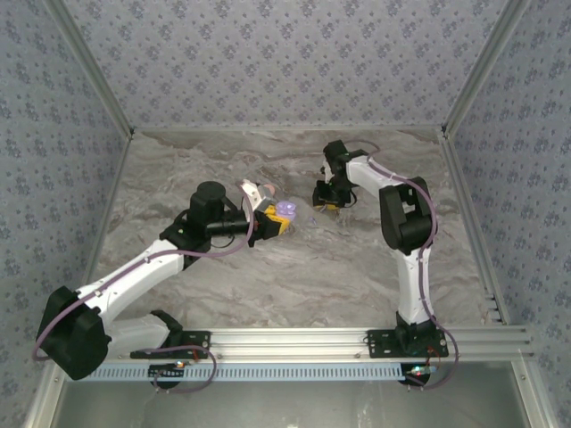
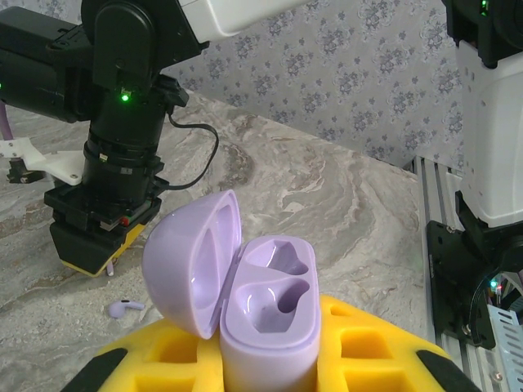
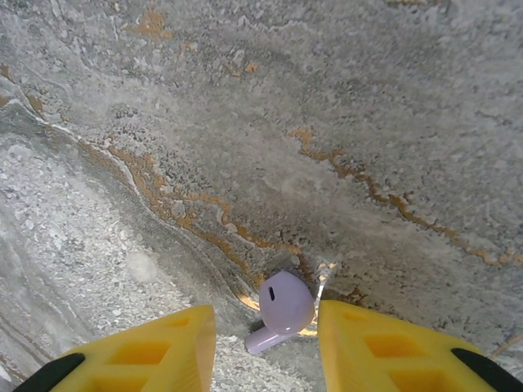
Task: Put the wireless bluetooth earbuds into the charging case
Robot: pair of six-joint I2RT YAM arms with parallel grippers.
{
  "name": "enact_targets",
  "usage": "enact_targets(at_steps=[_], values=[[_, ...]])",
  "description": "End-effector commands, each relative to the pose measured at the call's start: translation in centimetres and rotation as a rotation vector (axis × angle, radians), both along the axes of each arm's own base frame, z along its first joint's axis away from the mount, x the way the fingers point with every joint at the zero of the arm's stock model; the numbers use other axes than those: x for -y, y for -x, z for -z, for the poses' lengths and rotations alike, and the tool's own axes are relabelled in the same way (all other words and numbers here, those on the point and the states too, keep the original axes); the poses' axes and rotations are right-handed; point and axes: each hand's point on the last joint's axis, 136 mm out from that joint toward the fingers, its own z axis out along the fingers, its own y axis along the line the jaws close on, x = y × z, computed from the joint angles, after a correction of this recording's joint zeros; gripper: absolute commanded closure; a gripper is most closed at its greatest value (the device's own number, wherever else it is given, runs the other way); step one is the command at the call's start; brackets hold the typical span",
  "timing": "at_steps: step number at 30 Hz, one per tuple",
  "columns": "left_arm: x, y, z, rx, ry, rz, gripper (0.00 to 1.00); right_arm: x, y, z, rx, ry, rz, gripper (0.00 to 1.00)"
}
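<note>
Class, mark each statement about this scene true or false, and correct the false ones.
1. The lid of the case is open. True.
2. Both slots in the case are filled. False: both are empty.
3. The left gripper holds the case. True.
4. The earbud is lifted off the table. False: it lies on the table, between the open fingers of the right gripper.

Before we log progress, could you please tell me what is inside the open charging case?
Both moulded sockets of the charging case look empty; their deepest parts are shadowed. One purple earbud lies on the table, between the open fingers of the right gripper.
</note>
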Motion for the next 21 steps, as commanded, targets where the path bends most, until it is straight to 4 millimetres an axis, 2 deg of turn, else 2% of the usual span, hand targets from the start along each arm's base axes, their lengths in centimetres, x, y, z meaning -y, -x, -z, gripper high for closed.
enact_targets(at_steps=[1,5,21], values=[[0.04,0.17,-1.37,0.039,0.027,0.001,0.89,0.26,0.49,0.8,-0.03,0.06,-0.03,0.62],[0.05,0.06,-1.43,0.041,0.027,-0.002,0.89,-0.02,0.46,0.84,-0.028,0.09,-0.052,0.65],[0.05,0.08,-1.51,0.043,0.03,0.0,0.89,-0.45,0.04,1.02,-0.001,0.213,-0.106,0.66]])
